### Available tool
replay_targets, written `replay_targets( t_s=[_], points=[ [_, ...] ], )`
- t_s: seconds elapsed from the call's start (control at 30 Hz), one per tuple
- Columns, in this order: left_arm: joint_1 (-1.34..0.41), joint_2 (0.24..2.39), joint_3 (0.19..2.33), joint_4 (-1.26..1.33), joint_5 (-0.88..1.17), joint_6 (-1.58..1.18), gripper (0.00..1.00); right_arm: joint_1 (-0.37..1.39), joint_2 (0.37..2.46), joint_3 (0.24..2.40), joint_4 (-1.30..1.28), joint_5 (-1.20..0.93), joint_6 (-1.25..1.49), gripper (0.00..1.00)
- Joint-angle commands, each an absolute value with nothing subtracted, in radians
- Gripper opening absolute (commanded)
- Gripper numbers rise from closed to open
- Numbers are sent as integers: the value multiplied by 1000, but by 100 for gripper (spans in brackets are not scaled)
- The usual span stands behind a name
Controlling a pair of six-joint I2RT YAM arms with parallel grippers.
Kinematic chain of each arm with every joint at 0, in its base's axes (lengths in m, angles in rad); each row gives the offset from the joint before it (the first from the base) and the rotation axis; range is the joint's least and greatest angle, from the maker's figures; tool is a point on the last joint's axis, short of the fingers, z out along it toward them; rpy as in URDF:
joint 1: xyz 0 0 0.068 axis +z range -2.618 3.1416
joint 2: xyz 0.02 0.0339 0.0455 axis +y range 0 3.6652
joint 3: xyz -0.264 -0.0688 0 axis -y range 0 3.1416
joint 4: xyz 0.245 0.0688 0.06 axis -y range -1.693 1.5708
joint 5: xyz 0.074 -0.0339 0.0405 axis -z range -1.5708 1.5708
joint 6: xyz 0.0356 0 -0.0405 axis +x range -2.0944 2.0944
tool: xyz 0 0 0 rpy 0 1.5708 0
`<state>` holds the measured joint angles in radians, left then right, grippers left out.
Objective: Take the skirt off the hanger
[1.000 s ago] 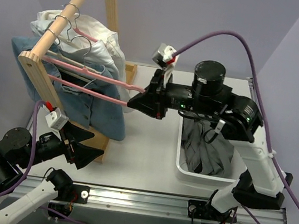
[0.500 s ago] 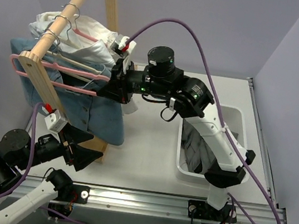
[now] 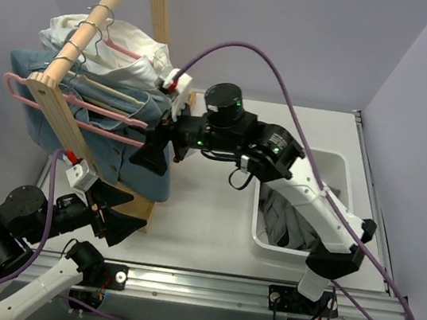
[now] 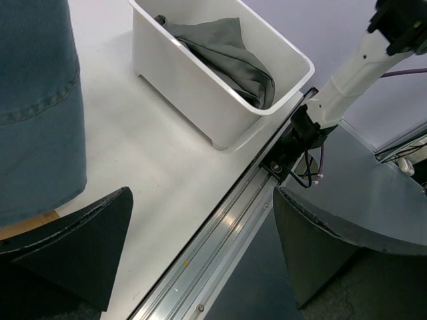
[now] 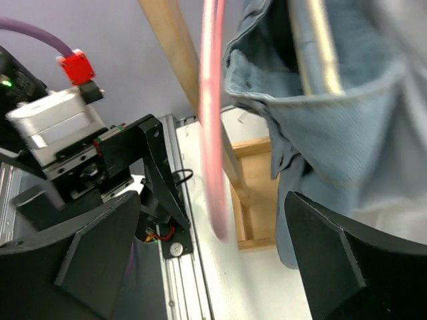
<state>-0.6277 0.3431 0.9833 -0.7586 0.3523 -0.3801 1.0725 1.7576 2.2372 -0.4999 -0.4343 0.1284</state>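
Observation:
The dark grey skirt (image 3: 293,220) lies crumpled in the white bin (image 3: 257,235) on the right, off the hanger; the left wrist view shows the skirt (image 4: 230,53) too. The pink hanger (image 3: 115,116) sits bare across the near end of the wooden rail (image 3: 47,91), against the denim garment. My right gripper (image 3: 152,159) is open at the hanger's right end. In the right wrist view the blurred hanger (image 5: 212,120) passes between the spread fingers (image 5: 347,260) without being pinched. My left gripper (image 3: 129,210) stands open and empty well above the table, in front of the rack.
A light blue denim garment (image 3: 143,174) and a white shirt (image 3: 125,54) hang on cream and pink hangers from the wooden rack. The rack's upright post (image 5: 170,53) and its base (image 5: 257,193) lie just behind the hanger. The metal rail (image 4: 227,240) runs along the table's near edge.
My right arm moved a little further left at the rack, carrying the pink hanger along. Its jaws then opened and let the hanger go. The left arm stayed still.

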Motion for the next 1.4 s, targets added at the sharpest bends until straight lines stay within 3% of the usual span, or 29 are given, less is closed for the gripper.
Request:
replay_targets(
  t_s=[0.0, 0.33, 0.9, 1.03, 1.37],
  points=[
    [-629, 345, 973, -723, 373, -368, 95, 1022, 1570, 2169, -310, -367, 159, 86],
    [-629, 374, 1003, -696, 399, -368, 95, 858, 1658, 2296, -290, -500, 199, 81],
    [-629, 380, 1039, -738, 400, -316, 95, 885, 1878, 2344, -252, -646, 213, 68],
    [-629, 379, 1034, -736, 400, -319, 95, 894, 1920, 2365, -268, -657, 221, 60],
    [-630, 379, 1019, -733, 403, -324, 95, 917, 1818, 2270, -305, -468, 152, 79]
  ],
)
